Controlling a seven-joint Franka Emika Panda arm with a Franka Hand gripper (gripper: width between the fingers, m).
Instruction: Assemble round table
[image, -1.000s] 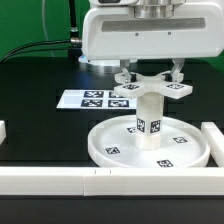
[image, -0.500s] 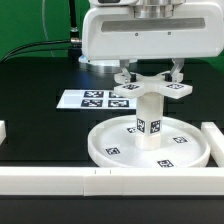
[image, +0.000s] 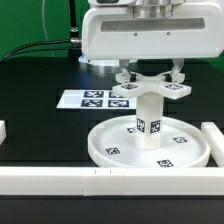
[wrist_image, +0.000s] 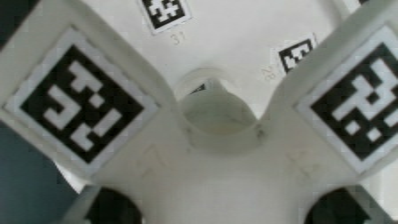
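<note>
The large round rimmed disc (image: 112, 150) lies flat on the black table. The short cylinder post (image: 149, 122) stands upright in its centre. The cross-shaped four-arm piece (image: 150, 89) sits level on top of the post. My gripper (image: 151, 75) is shut on it from above, with a finger on each side. In the wrist view the cross-shaped piece (wrist_image: 196, 150) fills the picture, with tags on its arms and the post showing below between two of them. My gripper (wrist_image: 222, 205) shows only as dark pads at both edges.
The marker board (image: 90, 99) lies behind the disc toward the exterior view's left. Long white border bars run along the front (image: 60, 181), the exterior view's right (image: 213, 136) and its left (image: 3, 130). Black cables hang at the back.
</note>
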